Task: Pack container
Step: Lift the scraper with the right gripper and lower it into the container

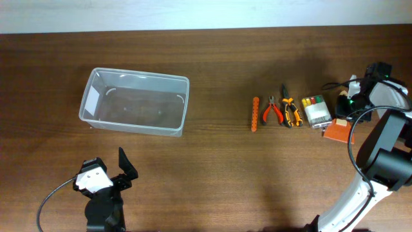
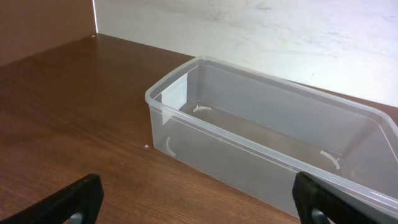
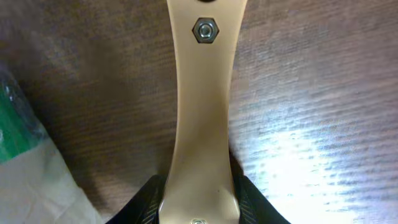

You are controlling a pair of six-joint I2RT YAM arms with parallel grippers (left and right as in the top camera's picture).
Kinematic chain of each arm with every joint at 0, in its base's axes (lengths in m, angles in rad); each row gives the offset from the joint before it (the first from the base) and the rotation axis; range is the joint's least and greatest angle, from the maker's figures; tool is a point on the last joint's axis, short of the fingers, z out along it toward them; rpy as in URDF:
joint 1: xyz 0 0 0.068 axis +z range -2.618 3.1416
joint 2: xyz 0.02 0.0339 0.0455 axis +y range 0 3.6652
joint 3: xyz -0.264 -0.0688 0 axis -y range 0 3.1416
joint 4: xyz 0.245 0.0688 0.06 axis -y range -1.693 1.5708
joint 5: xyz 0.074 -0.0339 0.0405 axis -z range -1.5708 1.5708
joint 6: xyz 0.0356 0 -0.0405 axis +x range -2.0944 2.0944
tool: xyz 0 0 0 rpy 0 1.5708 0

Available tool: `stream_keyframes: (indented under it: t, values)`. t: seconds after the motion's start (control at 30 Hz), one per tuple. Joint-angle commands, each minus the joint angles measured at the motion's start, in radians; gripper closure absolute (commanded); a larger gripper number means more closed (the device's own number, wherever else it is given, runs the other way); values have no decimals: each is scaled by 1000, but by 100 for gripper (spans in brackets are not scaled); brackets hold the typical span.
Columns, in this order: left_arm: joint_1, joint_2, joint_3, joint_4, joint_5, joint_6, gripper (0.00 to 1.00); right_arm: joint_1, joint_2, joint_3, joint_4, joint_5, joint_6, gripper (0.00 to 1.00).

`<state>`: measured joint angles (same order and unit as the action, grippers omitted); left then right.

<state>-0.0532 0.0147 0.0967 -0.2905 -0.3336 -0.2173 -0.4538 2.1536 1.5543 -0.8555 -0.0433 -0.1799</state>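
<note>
The container (image 1: 138, 76) is a clear plastic bin with a white label on its left short side, empty, at the left of the table. It takes up the right part of the left wrist view (image 2: 236, 163). My left gripper (image 1: 123, 169) is open and empty, raised well over the table in front of the container's near wall; its two black fingertips (image 2: 199, 208) frame bare wood. My right gripper (image 1: 349, 106) is at the far right, past the tool row. In the right wrist view its fingers (image 3: 199, 205) are shut on a tan tool handle (image 3: 202, 112) with a hex nut.
A row of tools lies right of centre: an orange bar (image 1: 255, 114), red pliers (image 1: 275, 109), orange-black pliers (image 1: 290, 115) and a small clear box of coloured bits (image 1: 315, 111). An orange piece (image 1: 337, 132) lies beside the right arm. Clear plastic with green (image 3: 18, 143) lies left of the handle.
</note>
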Motion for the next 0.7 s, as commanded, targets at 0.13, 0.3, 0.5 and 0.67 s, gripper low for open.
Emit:
stream_keyframes:
  t: [0.13, 0.3, 0.5, 0.67]
  values:
    - [-4, -5, -4, -1, -4, 9, 1, 5, -27, 223, -112, -107, 67, 69]
    - [-4, -5, -4, -1, -4, 9, 1, 34, -27, 412, -243, -183, 85, 70]
    - [-4, -5, -4, -1, -4, 9, 1, 160, -27, 584, -367, -194, 119, 71]
    - [-4, -5, -4, -1, -3, 9, 1, 350, -27, 633, -413, -193, 119, 71]
